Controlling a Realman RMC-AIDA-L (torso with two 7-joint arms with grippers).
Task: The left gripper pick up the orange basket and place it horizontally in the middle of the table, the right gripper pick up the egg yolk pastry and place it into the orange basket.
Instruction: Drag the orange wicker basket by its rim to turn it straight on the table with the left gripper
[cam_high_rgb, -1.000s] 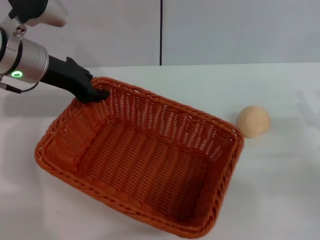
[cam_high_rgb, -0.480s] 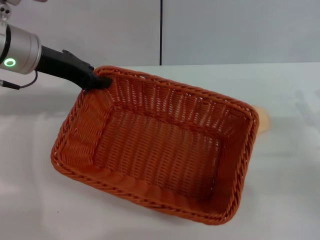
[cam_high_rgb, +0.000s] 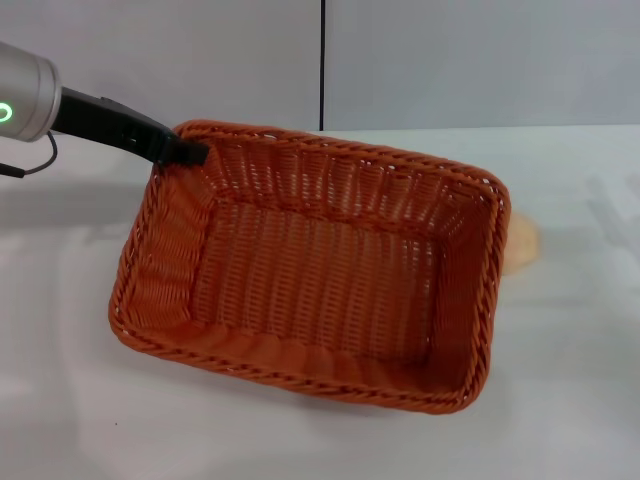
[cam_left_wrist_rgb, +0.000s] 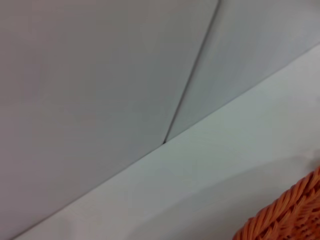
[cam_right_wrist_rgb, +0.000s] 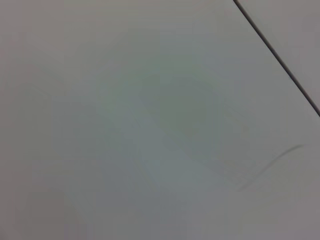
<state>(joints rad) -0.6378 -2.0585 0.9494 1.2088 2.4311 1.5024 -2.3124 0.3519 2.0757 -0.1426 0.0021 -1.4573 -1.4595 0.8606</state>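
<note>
While the left gripper (cam_high_rgb: 185, 153) reaches in from the far left, its fingers are clenched on the far-left corner of the basket (cam_high_rgb: 310, 270), pinching the braided rim. That basket sits mid-desk (cam_high_rgb: 560, 400), open side up, its long side running roughly across. Behind its right wall peeks the pastry (cam_high_rgb: 522, 245), mostly hidden, on the desk just beside it. No right gripper shows.

Basket (cam_high_rgb: 310, 280): bright orange throughout, woven wicker pattern in fine ribs, with a braided rim. Table (cam_high_rgb: 570, 400): plain white, unpatterned. Pastry (cam_high_rgb: 522, 245): pale tan-beige, only a sliver showing. Left gripper (cam_high_rgb: 185, 153): black, on a silver arm with a silver wrist bearing a green light. Back wall: pale grey with one dark vertical seam.
</note>
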